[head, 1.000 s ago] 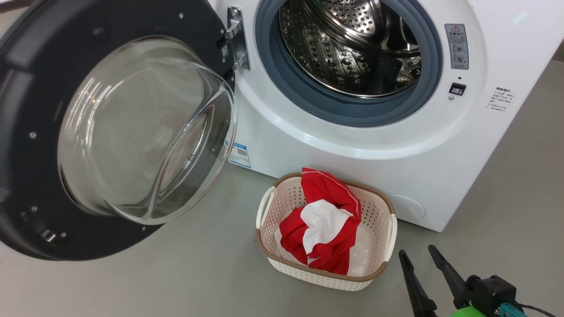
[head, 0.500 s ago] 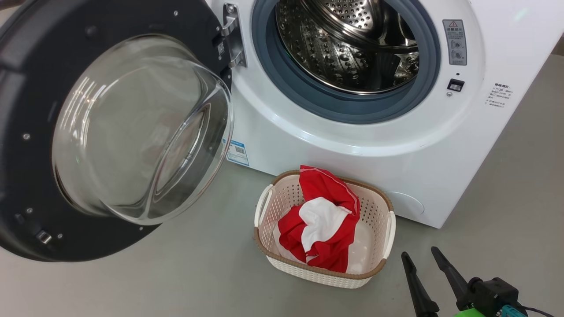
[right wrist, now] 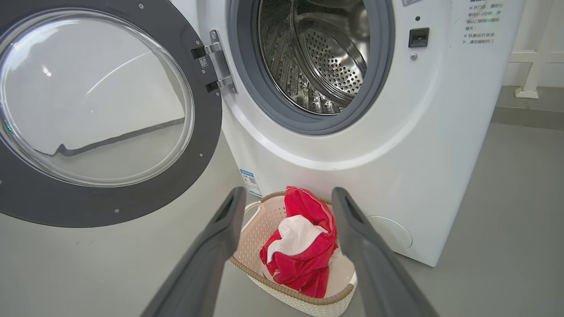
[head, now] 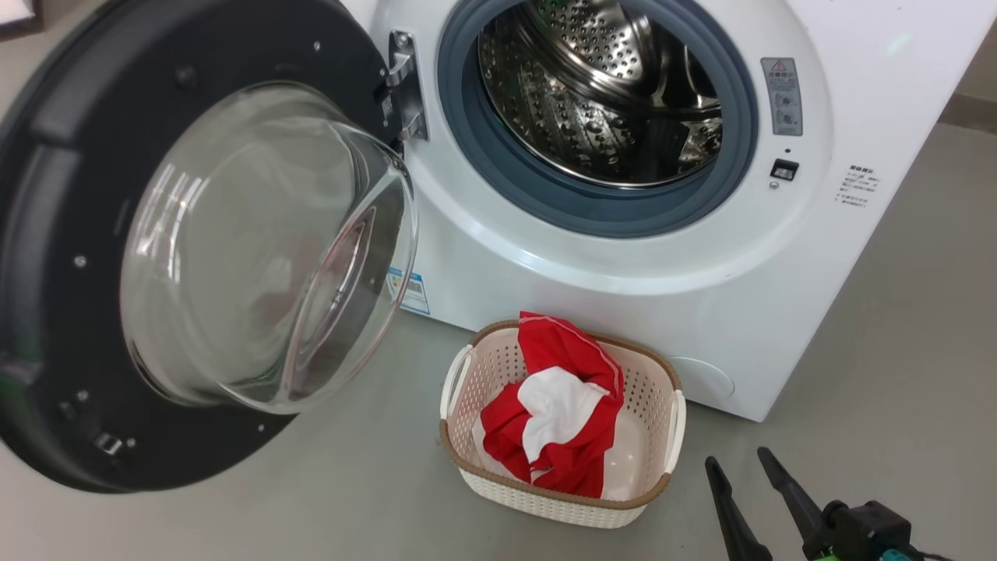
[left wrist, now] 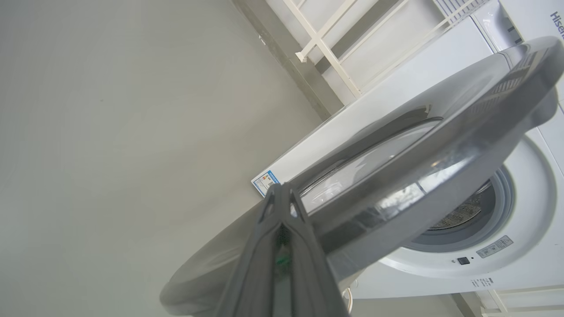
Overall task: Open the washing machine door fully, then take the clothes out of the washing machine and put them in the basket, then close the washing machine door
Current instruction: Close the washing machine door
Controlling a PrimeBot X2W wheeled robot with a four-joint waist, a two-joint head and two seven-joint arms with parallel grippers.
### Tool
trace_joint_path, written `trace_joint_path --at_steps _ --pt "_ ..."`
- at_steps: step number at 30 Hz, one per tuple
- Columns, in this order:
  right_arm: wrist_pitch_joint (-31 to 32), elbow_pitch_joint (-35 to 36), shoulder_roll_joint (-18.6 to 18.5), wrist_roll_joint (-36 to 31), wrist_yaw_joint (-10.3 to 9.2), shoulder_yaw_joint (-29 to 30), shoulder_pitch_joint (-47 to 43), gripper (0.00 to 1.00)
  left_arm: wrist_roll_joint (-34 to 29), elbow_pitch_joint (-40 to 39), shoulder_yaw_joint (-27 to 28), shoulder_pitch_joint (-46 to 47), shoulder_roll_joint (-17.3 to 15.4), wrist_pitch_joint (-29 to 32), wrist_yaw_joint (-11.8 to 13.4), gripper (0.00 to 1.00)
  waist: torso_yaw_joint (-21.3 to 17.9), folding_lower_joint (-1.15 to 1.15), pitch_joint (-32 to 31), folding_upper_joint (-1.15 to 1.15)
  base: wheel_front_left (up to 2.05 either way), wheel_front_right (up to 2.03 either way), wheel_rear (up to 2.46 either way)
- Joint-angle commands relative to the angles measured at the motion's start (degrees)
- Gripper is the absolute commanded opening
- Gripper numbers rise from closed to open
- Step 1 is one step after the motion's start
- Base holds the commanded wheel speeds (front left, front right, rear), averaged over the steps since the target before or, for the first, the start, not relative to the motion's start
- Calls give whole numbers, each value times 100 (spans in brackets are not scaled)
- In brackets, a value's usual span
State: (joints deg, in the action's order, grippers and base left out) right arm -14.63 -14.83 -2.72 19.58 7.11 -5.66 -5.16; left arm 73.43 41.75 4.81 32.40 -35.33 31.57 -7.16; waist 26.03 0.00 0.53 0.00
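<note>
Nearby: basket (head: 545,505) with clothes (head: 576,460), before washer (head: 545,265);
Obstacle: door (head: 47,234), swung wide;
Left end effector (left wrist: 282,193): closed, beside door;
Right end effector (head: 738,458): spread, empty

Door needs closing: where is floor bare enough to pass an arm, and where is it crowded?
Bare grey floor lies between the black-rimmed round glass door and the cream perforated plastic basket, and right of the white washing machine. Crowded: the basket sits close to the machine's front.

The grey floor (head: 311,506) bears the washing machine (head: 545,273) and, just in front of it, the basket (head: 545,508).
</note>
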Motion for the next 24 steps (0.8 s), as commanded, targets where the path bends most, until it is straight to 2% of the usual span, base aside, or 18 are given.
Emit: trace_joint_path --at_steps 1,12,24 --pt "-37 137 -19 0 37 -141 19 100 125 -261 76 -94 -269 133 -33 0 -59 0 -91 0 0 0 0" --pt "-37 209 -17 74 37 -109 -112 100 896 -1810 -195 -853 -318 554 -33 0 -214 0 -178 0 0 0 0" --pt "-37 233 -16 40 37 -61 -36 100 1343 -3288 -595 -1201 -218 638 -33 0 -516 0 -39 0 0 0 0"
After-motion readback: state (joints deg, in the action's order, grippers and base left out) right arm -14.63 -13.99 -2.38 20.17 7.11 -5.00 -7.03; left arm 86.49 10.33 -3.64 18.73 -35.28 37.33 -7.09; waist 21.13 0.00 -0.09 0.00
